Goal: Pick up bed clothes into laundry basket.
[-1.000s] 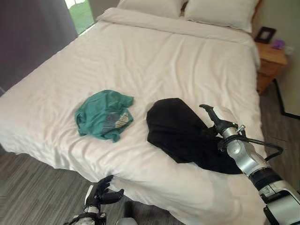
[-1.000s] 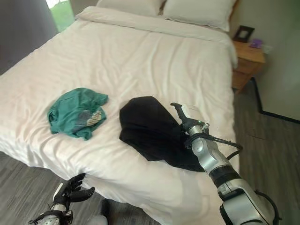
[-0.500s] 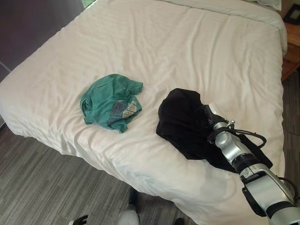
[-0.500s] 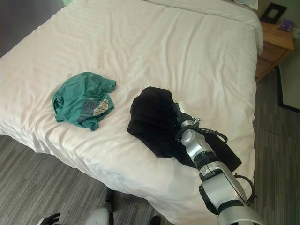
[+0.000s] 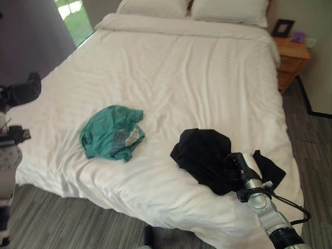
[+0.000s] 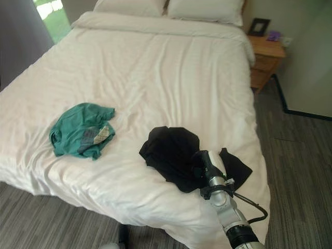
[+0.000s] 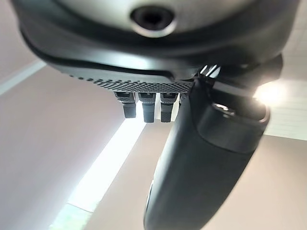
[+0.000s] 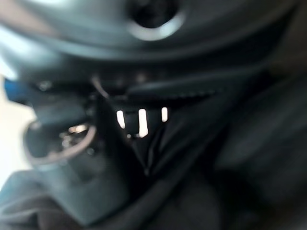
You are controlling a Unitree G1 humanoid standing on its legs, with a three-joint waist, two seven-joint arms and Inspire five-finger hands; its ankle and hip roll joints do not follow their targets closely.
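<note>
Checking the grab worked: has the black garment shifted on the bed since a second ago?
Yes. The black garment has bunched and slid toward the bed's foot edge, farther from the green shirt.

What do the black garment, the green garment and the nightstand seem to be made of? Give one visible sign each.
Black garment: soft matte fabric, it lies crumpled in folds. Green garment: thin cloth, probably knit, bunched and wrinkled. Nightstand: apparently wood, warm brown with a smooth finish.

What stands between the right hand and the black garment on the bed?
Nothing visible does. The right hand is already on the black garment, near the bed's front edge, with dark cloth close around it in its wrist view. The teal garment lies apart, to the left.
</note>
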